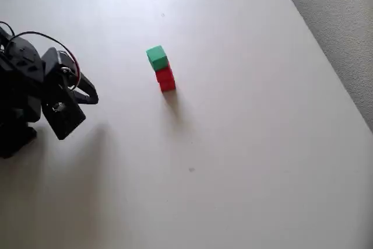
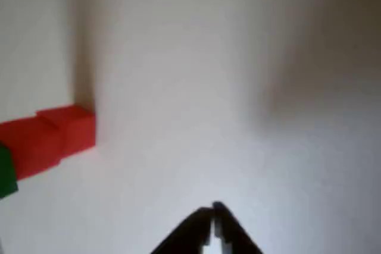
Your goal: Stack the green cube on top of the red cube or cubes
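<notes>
1. Step in hand: stacking looks complete. In the overhead view the green cube [image 1: 157, 58] sits on top of the red cubes [image 1: 165, 78], the three forming one column near the middle of the tabletop [image 1: 250, 144]. The column casts a shadow toward the bottom of the picture.
2. The wrist view shows the same column lying sideways at the left edge: red cubes [image 2: 47, 141] with a sliver of the green cube [image 2: 7, 173] at the end.
3. Hand [image 1: 87, 90] is well apart from the stack, at the left of the overhead view, and carries nothing. In the wrist view its fingertips [image 2: 212, 218] meet at a point, so the jaws stand closed and empty.
4. Arm pose: folded back over its base at the left edge, hand pointing toward the stack.
5. Next move, by judgement: none on the cubes; at most settle to rest without jarring the tabletop.
</notes>
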